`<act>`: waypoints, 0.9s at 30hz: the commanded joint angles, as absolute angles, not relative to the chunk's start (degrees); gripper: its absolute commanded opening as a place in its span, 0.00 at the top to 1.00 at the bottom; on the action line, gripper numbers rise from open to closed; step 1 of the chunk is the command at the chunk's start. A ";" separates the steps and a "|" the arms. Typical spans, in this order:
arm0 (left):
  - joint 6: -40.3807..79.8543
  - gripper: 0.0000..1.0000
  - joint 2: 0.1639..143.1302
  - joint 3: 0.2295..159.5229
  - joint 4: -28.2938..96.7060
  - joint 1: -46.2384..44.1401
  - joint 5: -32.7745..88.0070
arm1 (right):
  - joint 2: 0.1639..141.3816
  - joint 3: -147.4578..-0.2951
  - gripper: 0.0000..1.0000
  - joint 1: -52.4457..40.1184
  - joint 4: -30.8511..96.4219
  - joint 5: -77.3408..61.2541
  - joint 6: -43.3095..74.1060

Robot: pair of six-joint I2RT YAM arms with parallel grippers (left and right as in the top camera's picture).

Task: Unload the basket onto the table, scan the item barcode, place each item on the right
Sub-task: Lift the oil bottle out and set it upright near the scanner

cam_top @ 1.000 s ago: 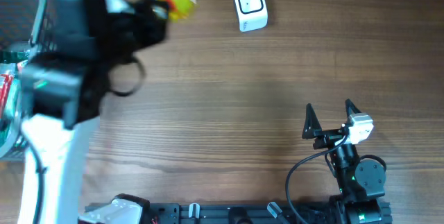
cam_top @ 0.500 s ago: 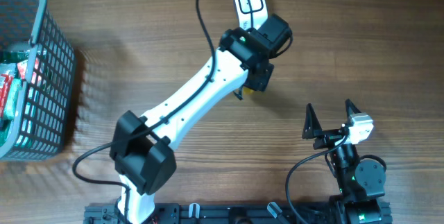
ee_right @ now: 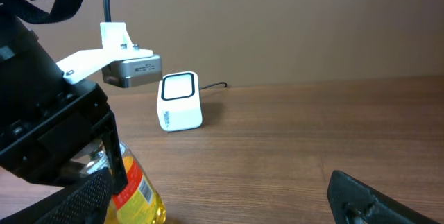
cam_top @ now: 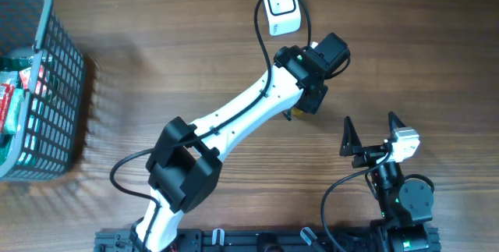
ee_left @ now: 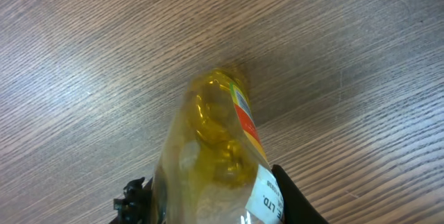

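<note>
Reaching across the wooden table (cam_top: 437, 41) from the left side, the left arm holds a yellow bottle (ee_left: 215, 127) in the left gripper (ee_left: 208, 186). The jaws are closed only part of the way, and they press on the two sides of the bottle, which has a label with orange, blue and white parts. From above, only a small yellow piece of the bottle shows under the wrist. It hangs low over the wood, but I cannot tell if it touches it. The bottle is in the middle of the table, on the near side of the white scanner (cam_top: 281, 8) and apart from it. The scanner stands at the far edge with a dark cable behind it. The right gripper (cam_top: 370, 123) stays near the front edge on the right, its jaws spread fully apart with nothing between them. A grey basket (cam_top: 47, 2) with green and red packs stands at the left edge.
</note>
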State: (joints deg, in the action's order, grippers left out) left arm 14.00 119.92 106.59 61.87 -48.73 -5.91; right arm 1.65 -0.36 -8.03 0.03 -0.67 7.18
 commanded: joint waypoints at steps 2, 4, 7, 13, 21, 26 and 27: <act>13.26 0.69 121.25 106.76 61.71 -50.13 -5.41 | 1.41 -0.38 0.00 -7.79 -0.14 -1.19 6.15; 13.23 0.31 121.43 106.76 61.67 -50.41 -5.41 | 1.41 -0.38 0.00 -7.79 -0.14 -1.19 6.17; 13.21 0.14 121.40 106.76 61.76 -50.35 -5.41 | 1.41 -0.38 0.00 -7.79 -0.14 -1.19 6.15; 13.21 0.02 119.17 106.96 60.66 -50.35 -5.45 | 1.41 -0.38 0.00 -7.79 -0.14 -1.21 6.15; 12.23 0.01 105.84 113.25 57.98 -42.92 -17.54 | 1.41 -0.38 0.00 -7.79 -0.14 -1.19 6.15; 12.01 0.00 93.91 114.78 56.58 -28.88 -36.40 | 1.41 -0.38 0.00 -7.79 -0.14 -1.19 6.15; 10.28 0.00 91.22 114.78 56.45 -23.73 -36.73 | 1.41 -0.38 0.01 -7.79 -0.14 -1.19 6.17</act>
